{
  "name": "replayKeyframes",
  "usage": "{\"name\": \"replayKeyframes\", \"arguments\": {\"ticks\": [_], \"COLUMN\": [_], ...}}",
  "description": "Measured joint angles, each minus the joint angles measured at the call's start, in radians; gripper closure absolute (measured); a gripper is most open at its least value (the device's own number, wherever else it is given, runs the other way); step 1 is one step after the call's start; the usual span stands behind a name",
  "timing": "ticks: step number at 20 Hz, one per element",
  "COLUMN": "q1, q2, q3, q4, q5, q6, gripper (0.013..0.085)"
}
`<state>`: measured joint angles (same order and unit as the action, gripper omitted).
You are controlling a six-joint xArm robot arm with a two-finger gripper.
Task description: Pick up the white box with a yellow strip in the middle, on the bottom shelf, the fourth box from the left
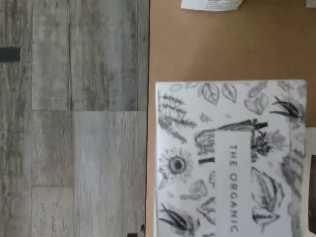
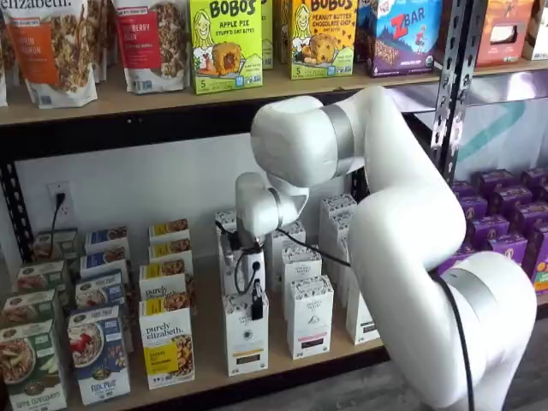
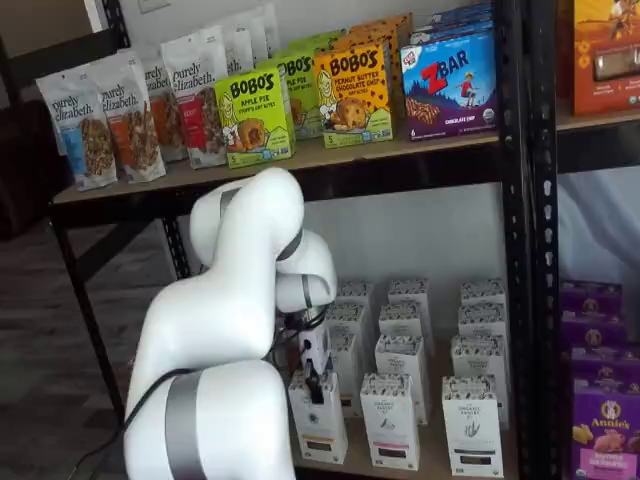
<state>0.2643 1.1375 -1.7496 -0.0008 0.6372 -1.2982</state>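
Black-fingered hand [image 2: 256,310] over the white box [image 2: 246,342], opening unclear.

Glossy white, rounded arm [image 2: 402,214] with grey bands at the joints. Thin black cable [image 2: 458,334] running along the lower links. Slim white end effector [image 3: 315,385] body tipped with black fingers [image 2: 256,306], black wiring beside.

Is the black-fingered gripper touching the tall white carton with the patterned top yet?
Cannot tell: in both shelf views the gripper overlaps the white carton's top, contact unclear.
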Motion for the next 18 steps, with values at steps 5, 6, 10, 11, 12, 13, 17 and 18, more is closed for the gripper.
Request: {"name": "replayKeyframes", "arguments": {"ticks": [5, 6, 10, 11, 12, 13, 17, 18], "q1": [0.006, 0.007, 0.010, 0.011, 0.012, 0.012, 0.014, 0.014], "q2": [0.009, 0.011, 0.014, 0.014, 0.016, 0.017, 0.021, 0.021], "q3": [-0.004, -0.006, 0.004, 0.005, 0.006, 0.006, 0.007, 0.010], "q4": [-0.015, -0.018, -0.026, -0.025, -0.025, -0.025, -0.034, -0.033], "q5": [-0.002, 0.000, -0.025, -0.033, -0.039, -0.042, -0.054, -0.060], "q6": [0.018, 0.022, 0.031, 0.032, 0.032, 0.033, 0.042, 0.041], "gripper": [0.0130, 0.0130, 0.0130, 0.0130, 0.0130, 0.0130, 0.0170, 0.0210]}}
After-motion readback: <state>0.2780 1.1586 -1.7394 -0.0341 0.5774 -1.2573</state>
